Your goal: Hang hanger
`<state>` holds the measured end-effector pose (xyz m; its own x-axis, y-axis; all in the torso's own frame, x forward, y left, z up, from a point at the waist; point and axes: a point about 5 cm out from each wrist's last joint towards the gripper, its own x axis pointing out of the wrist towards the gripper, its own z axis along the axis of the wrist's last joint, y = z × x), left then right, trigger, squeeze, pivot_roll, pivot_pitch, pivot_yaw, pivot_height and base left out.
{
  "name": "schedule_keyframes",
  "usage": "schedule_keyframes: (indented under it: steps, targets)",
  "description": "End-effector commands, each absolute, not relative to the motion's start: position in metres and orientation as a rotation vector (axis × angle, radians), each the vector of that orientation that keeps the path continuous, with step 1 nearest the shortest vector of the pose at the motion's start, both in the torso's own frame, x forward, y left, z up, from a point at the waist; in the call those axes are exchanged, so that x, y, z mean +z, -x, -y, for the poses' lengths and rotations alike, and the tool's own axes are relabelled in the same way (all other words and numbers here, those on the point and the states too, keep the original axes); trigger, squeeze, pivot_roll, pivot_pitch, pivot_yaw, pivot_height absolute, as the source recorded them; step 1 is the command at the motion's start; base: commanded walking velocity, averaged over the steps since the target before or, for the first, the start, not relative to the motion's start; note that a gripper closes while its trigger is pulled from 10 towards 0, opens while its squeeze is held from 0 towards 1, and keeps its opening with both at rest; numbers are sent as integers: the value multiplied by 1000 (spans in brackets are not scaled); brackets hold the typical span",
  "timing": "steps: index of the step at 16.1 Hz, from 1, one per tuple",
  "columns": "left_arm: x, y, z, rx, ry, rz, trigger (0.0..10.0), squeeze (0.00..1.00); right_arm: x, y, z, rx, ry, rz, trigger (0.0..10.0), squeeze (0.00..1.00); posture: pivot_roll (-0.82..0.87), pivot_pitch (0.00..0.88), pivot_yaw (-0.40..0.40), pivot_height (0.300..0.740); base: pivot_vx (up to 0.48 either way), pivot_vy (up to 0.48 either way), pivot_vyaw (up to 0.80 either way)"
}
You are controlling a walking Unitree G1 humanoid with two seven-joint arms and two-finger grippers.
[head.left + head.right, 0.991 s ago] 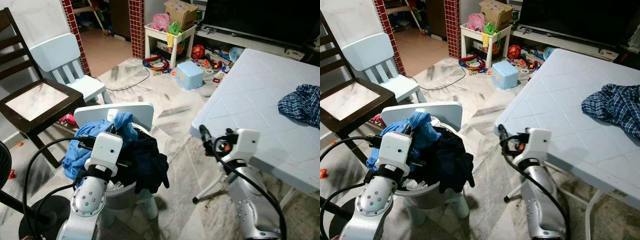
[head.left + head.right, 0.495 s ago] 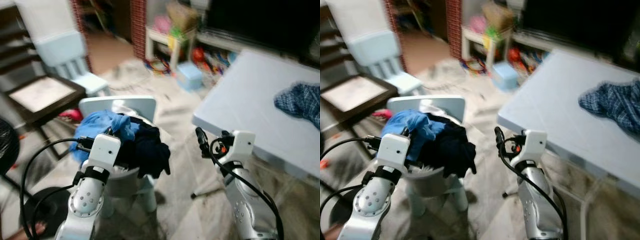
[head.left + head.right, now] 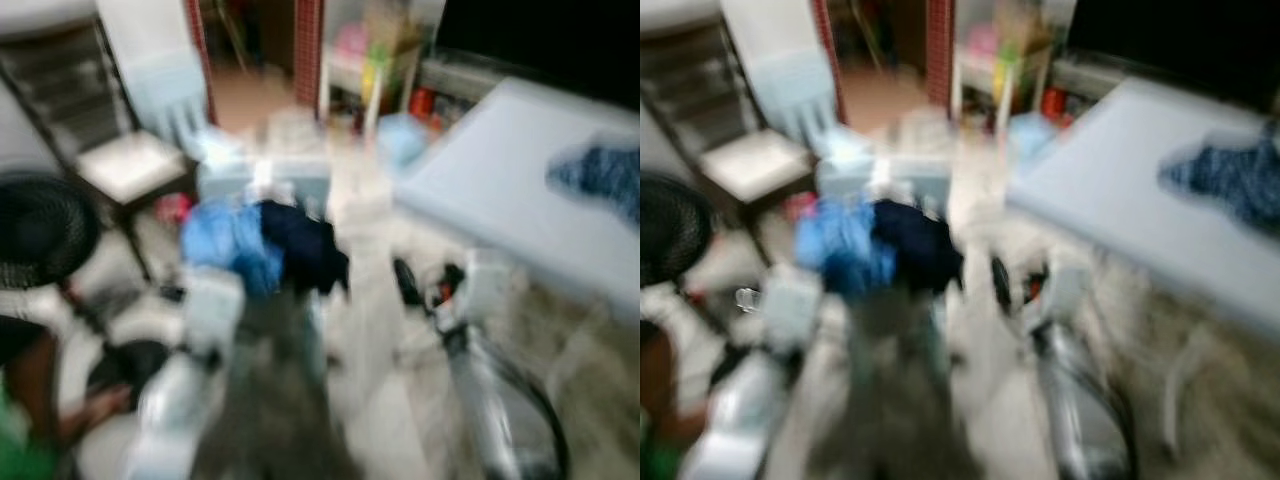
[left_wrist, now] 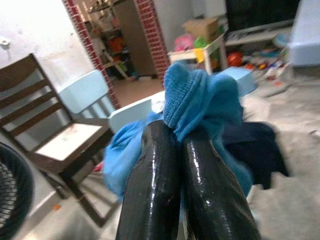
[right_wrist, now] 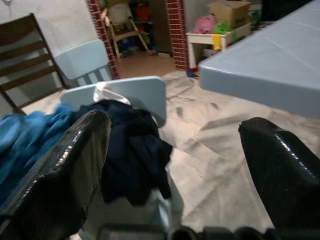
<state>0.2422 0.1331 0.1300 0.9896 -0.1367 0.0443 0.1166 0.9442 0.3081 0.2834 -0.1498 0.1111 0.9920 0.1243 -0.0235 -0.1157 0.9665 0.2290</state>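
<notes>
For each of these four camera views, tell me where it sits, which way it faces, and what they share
Left eye view: on the head, aimed forward and down, blurred; blue cloth and both arms.
Right eye view: the stereo twin, same scene; white table.
Left wrist view: looks along the left gripper, shut on the blue cloth.
Right wrist view: looks between the open fingers of the right gripper at the dark garment.
Shared: the clothes pile and the wooden chair.

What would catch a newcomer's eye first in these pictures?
The left hand, its fingers shut on a blue cloth pulled up from the clothes heap on a pale chair. The right hand hangs open beside the heap, near the table. Both head views are blurred.
</notes>
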Motion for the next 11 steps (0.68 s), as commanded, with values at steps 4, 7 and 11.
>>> schedule_keyframes:
  steps: [4, 7, 11]
  targets:
    - [138, -246, -129, -157, -313, 98, 10000, 0, 115, -285, 151, 114, -227, -22, 10000, 0, 81, 57, -47, 740, -198, 0, 0]
    - [139, -244, -122, -212, -301, 118, 10000, 0, 114, -284, 150, 112, -225, -24, 10000, 0, 80, 60, -44, 740, 0, 0, 0]
    - [147, -250, -118, -211, -273, 146, 10000, 0, 114, -285, 150, 109, -226, -31, 10000, 0, 75, 71, -48, 740, 0, 0, 0]
